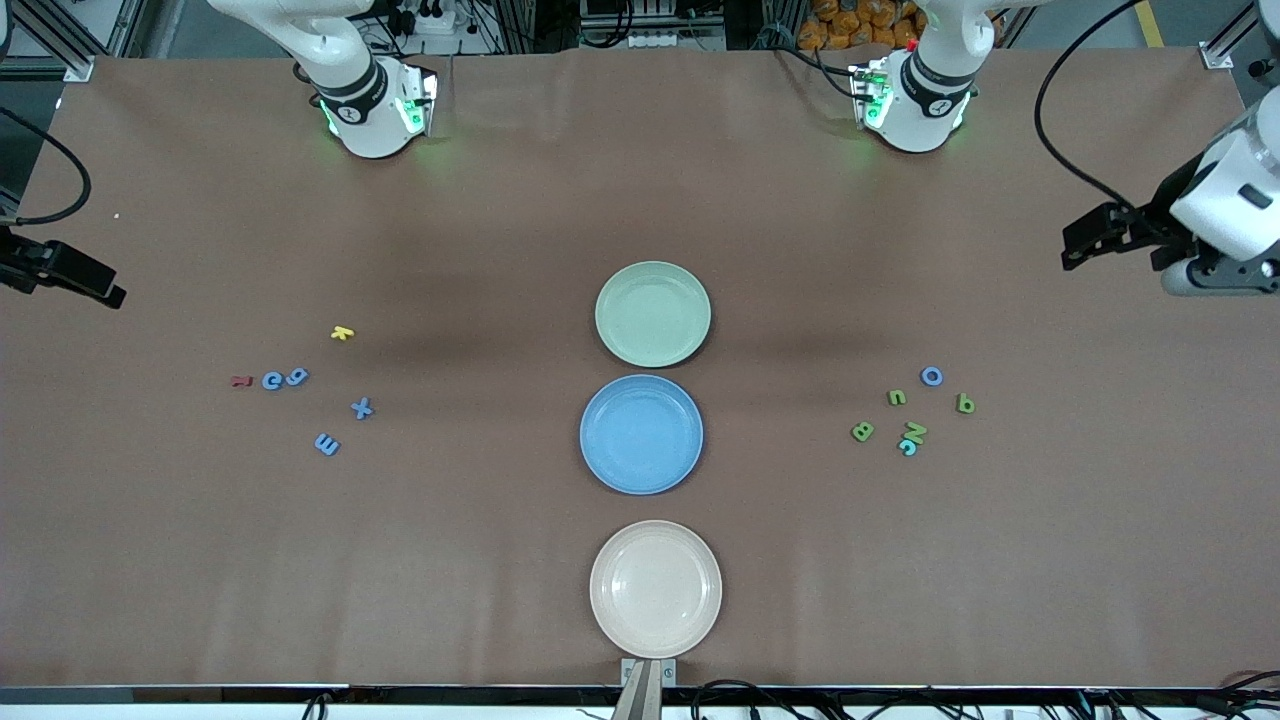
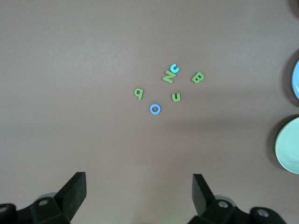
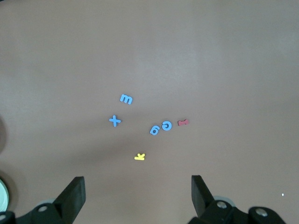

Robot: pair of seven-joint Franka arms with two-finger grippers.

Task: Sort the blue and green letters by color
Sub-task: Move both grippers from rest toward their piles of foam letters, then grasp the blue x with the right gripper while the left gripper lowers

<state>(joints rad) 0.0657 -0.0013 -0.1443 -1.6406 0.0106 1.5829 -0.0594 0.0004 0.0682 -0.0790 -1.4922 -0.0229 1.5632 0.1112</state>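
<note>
At frame edge, right claw [image 1: 112,296] shows partly.

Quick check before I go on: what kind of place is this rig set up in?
Most likely a robotics lab or test cell, not a home. A brown paper-covered table fills the view, aluminium framing and loose black cables edge it, and three round plastic plates, like the blue plate, sit in a staged row.

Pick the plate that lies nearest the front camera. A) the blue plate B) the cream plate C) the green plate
B: the cream plate sits lowest in the front view, below the blue plate and the green plate.
</note>
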